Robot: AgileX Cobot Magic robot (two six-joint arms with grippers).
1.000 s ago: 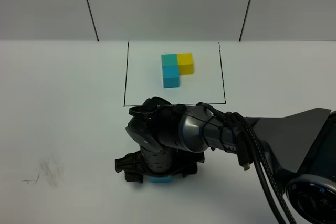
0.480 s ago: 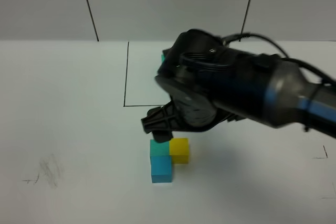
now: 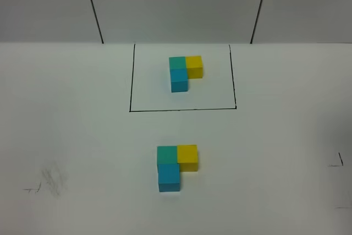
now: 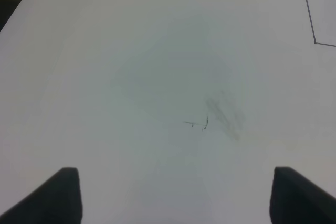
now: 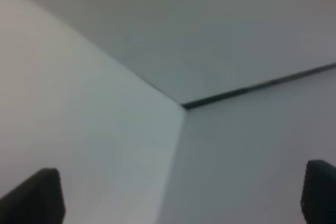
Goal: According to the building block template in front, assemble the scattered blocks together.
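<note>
Blocks assembled to match the template
Scattered blocks mirror the building block template; both claws, left and right, gape empty: keep clear.

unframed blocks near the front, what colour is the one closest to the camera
Sky-blue, set against the teal-green cube; clearest in the exterior high view.

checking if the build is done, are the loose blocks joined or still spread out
Joined: the teal block, yellow block and blue block sit touching in an L like the template.
</note>
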